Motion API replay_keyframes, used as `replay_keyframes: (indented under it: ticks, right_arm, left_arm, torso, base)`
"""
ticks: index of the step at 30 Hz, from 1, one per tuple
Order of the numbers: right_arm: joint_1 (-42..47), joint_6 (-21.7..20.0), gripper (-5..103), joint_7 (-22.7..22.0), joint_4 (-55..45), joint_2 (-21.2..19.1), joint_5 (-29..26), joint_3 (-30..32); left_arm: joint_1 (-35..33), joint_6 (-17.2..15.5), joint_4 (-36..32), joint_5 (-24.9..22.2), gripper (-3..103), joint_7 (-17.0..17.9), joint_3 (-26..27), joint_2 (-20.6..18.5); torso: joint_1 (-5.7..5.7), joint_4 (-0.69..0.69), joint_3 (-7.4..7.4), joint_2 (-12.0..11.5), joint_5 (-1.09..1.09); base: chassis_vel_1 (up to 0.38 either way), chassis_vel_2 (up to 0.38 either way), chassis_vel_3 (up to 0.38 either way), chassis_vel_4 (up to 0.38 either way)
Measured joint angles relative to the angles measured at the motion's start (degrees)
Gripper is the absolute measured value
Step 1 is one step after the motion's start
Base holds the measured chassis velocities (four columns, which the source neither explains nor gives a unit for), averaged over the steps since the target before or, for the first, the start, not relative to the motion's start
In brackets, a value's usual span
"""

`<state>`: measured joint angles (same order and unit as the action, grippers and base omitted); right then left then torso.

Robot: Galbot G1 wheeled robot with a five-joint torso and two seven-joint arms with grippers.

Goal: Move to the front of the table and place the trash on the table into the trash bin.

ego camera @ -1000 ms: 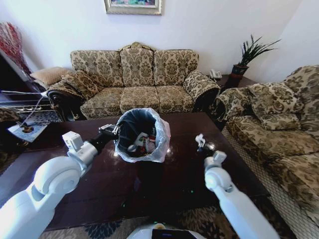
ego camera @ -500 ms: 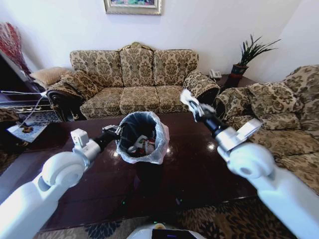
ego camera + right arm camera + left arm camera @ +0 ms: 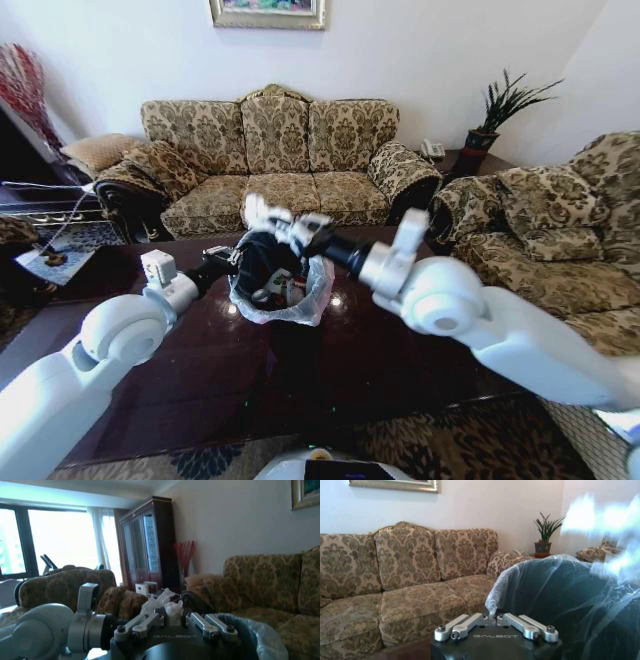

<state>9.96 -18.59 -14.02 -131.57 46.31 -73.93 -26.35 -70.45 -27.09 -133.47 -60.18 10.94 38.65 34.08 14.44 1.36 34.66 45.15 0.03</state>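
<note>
1. Head view: the trash bin [image 3: 278, 283] stands upright on the table [image 3: 400, 350], its mouth tilted a little toward the robot, the whitish bag bunched over its rim.
2. Inside the bin lie red-and-white bits of trash [image 3: 292, 290], heaped with no single direction I can make out.
3. The right gripper [image 3: 266, 215] reaches across from the right and hangs above the far rim of the bin, its fingers closed on a crumpled white wrapper [image 3: 256, 210]; in the right wrist view the wrapper [image 3: 167, 605] bulges between the fingers.
4. The left gripper [image 3: 222, 259] sits against the bin's left side; in the left wrist view its fingers [image 3: 465, 624] are drawn together at the bag's edge, pinching the liner.
5. The table's long axis runs left to right before the sofa [image 3: 270, 160].
</note>
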Motion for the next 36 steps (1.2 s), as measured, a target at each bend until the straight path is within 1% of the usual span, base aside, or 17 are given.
replay_keyframes:
  ticks: [1,3,7,8,11,13,16,18,21,22,23,24,25,26,30,33,36]
  right_arm:
    - [0.0,0.0,15,0.0,0.0,0.0,0.0,0.0]
    - [0.7,-0.2,20,-0.4,0.4,0.0,2.4,-1.0]
    - [1.0,-0.6,42,-1.2,0.8,-0.1,3.4,-0.7]
    - [1.0,-0.6,42,-1.2,0.8,-0.1,3.4,-0.7]
    - [1.5,-0.6,59,-1.6,0.6,-0.7,3.5,0.4]
    - [1.6,-0.5,59,-1.7,0.5,-0.8,3.4,0.7]
    - [2.3,-0.2,76,-3.2,0.4,-1.4,3.3,3.7]
    - [2.6,0.0,76,-3.8,0.5,-1.7,3.2,4.7]
    - [6.0,1.8,91,-8.6,1.2,-4.9,5.0,10.2]
    - [6.0,1.8,91,-8.6,1.2,-4.9,5.0,10.2]
    - [8.0,2.3,96,-9.5,1.4,-6.0,6.1,12.1]
    - [9.8,2.6,96,-10.0,1.4,-6.9,6.9,13.7]
    - [13.4,3.0,99,-10.9,1.4,-8.6,8.2,17.0]
    - [14.8,3.3,99,-11.6,1.2,-9.1,8.4,18.2]
    - [14.1,4.1,100,-14.1,0.7,-9.1,7.4,19.3]
    - [12.3,4.3,100,-14.1,1.1,-8.9,7.1,19.3]
    - [9.5,4.4,100,-13.5,1.5,-9.2,5.4,20.1]
  left_arm:
    - [0.0,0.0,0.0,0.0,3,0.0,0.0,0.0]
    - [0.0,0.0,-0.2,0.0,3,0.0,0.1,0.3]
    - [-0.2,-0.1,-0.5,0.1,3,0.1,0.1,1.1]
    - [-0.2,-0.1,-0.5,0.1,3,0.1,0.1,1.1]
    - [-0.4,-0.4,-0.8,0.2,3,0.2,0.3,1.6]
    - [-0.5,-0.4,-0.8,0.2,3,0.3,0.4,1.7]
    - [-0.5,-0.7,-0.8,0.3,3,0.4,1.5,1.9]
    - [-0.5,-0.7,-0.8,0.3,3,0.5,1.9,2.0]
    - [-2.4,-1.3,-1.3,0.2,3,0.4,6.0,4.0]
    - [-2.4,-1.3,-1.3,0.2,3,0.4,6.0,4.0]
    - [-3.2,-1.8,-1.5,0.2,3,0.1,8.1,5.2]
    - [-3.8,-2.2,-1.7,0.1,3,-0.2,9.5,6.1]
    - [-5.8,-3.1,-2.5,-0.4,3,-1.6,13.7,8.6]
    - [-7.2,-3.2,-2.9,-0.6,3,-2.5,15.7,9.8]
    - [-8.6,-2.9,-3.5,-0.5,3,-2.9,16.8,10.8]
    - [-8.1,-2.9,-3.6,-0.6,3,-2.9,16.0,10.2]
    - [-7.6,-2.7,-3.5,-0.5,3,-2.9,14.9,9.0]
  torso:
    - [0.00,0.00,0.00,0.0,0.00]
    - [0.00,0.00,0.00,0.0,-0.01]
    - [-0.01,0.01,-0.01,0.0,-0.01]
    - [-0.01,0.01,-0.01,0.0,-0.01]
    - [0.00,0.01,0.00,0.0,-0.01]
    - [0.00,0.01,-0.01,0.0,-0.02]
    - [-0.01,0.02,-0.01,0.0,-0.01]
    - [-0.01,0.02,-0.01,0.0,-0.01]
    - [0.00,0.01,0.00,0.0,-0.02]
    - [0.00,0.01,0.00,0.0,-0.02]
    - [0.00,0.02,-0.01,0.0,-0.01]
    - [0.00,0.01,0.00,0.0,0.00]
    - [0.00,-0.01,-0.01,0.0,0.02]
    - [-0.01,-0.02,-0.01,0.0,0.02]
    - [-0.03,0.03,-0.02,0.0,0.00]
    - [-0.02,0.05,-0.01,0.0,-0.05]
    - [0.00,0.01,0.00,0.0,0.00]
  base:
    - [0.000,0.000,0.000,0.000]
    - [0.000,0.000,0.000,0.000]
    - [0.000,0.000,0.000,0.000]
    - [0.000,0.000,0.000,0.000]
    - [0.000,0.000,0.000,0.000]
    - [0.000,0.000,0.000,0.000]
    - [0.000,0.000,0.000,0.000]
    - [0.000,0.000,0.000,0.000]
    - [0.000,0.000,0.000,0.000]
    - [0.000,0.000,0.000,0.000]
    - [0.000,0.000,0.000,0.000]
    - [0.000,0.000,0.000,0.000]
    - [0.000,0.000,0.000,0.000]
    - [0.000,0.000,0.000,0.000]
    - [0.000,0.000,0.000,0.000]
    - [0.000,0.000,0.000,0.000]
    - [0.000,0.000,0.000,0.000]
